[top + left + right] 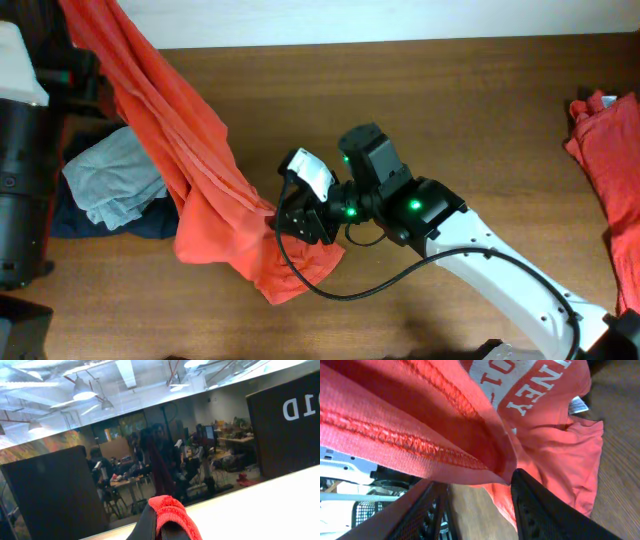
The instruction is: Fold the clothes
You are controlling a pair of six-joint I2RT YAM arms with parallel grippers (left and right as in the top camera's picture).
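A red-orange T-shirt hangs from the top left corner of the overhead view and drapes down onto the wooden table, its lower end bunched near the middle. In the left wrist view my left gripper is shut on a fold of the shirt; it is out of the overhead view. My right gripper is at the shirt's lower bunch. In the right wrist view its fingers are spread open, with a stitched hem of the shirt at the fingertips and white printing above. A second red-orange shirt lies at the right edge.
A pile of grey and dark blue clothes lies at the left, beside the raised left arm. The right arm reaches in from the bottom right with a black cable looping over the wooden table.
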